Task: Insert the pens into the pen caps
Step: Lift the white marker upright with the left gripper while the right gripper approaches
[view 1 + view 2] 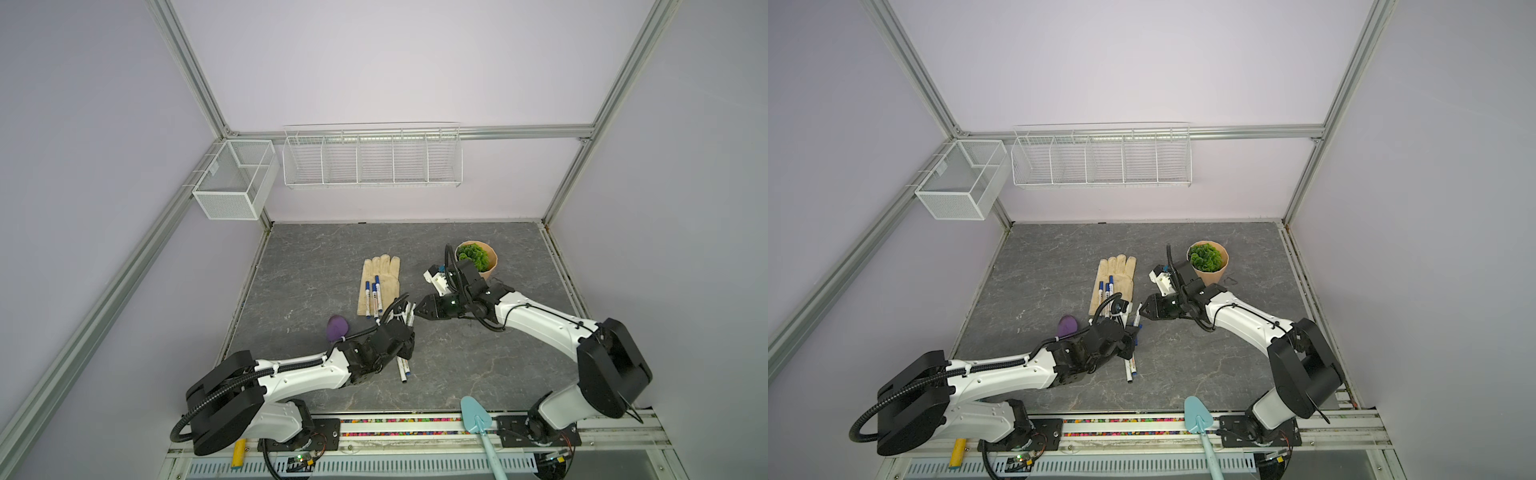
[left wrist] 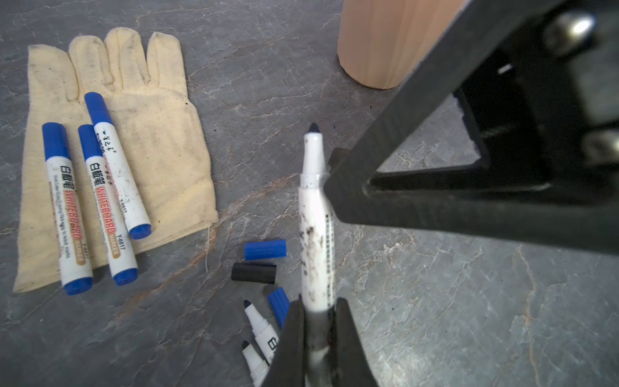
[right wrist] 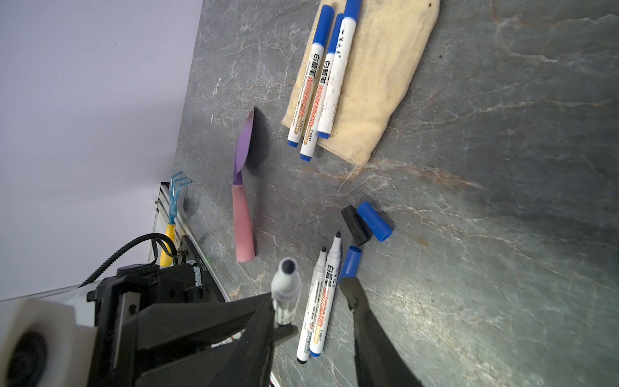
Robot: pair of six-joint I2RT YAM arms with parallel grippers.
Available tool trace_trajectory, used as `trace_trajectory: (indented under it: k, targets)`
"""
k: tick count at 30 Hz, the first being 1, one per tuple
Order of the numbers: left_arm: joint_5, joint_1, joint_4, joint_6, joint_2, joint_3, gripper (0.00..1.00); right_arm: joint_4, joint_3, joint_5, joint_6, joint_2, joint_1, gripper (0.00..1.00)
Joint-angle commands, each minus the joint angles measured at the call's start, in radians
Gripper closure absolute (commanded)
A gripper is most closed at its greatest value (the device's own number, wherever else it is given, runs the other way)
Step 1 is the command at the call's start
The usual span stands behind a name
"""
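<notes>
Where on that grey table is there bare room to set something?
Bare: the table strip behind the glove and plant pot, and left of the glove. Crowded: in front of the glove, with loose caps and uncapped pens.

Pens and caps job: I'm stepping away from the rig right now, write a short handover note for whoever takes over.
Left gripper: shut on an uncapped pen, lifted off the table.
Right gripper: open, empty, close beside that pen's tip end.
Done: three capped pens lie on the glove.
Left: cap the held pen and the two uncapped pens lying on the table. Two blue caps and one black cap lie loose next to them.
</notes>
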Motion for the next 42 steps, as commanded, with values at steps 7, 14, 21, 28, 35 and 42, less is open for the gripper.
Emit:
trace_trajectory:
  k: [7,14,21,28,35,42]
  targets:
    - [0.054,0.002,0.033,0.028,0.014,0.028,1.0,0.015,0.043,-0.019,0.001,0.048,0.026,0.66]
    - [0.052,0.002,0.042,0.024,0.023,0.029,1.0,0.0,0.048,-0.047,-0.015,0.065,0.029,0.82]
    - [-0.008,0.002,0.035,0.006,0.044,0.035,0.84,-0.007,0.049,-0.072,-0.034,0.05,0.029,0.9]
    - [-0.009,0.01,0.008,-0.004,0.069,0.055,0.72,0.0,0.048,-0.11,-0.039,0.03,0.029,0.9]
    - [0.004,0.02,0.013,-0.014,0.076,0.054,0.74,-0.011,0.047,-0.129,-0.053,0.018,0.029,0.91]
    - [0.016,0.027,0.012,-0.015,0.086,0.057,0.74,-0.005,0.039,-0.132,-0.053,-0.003,0.024,0.91]
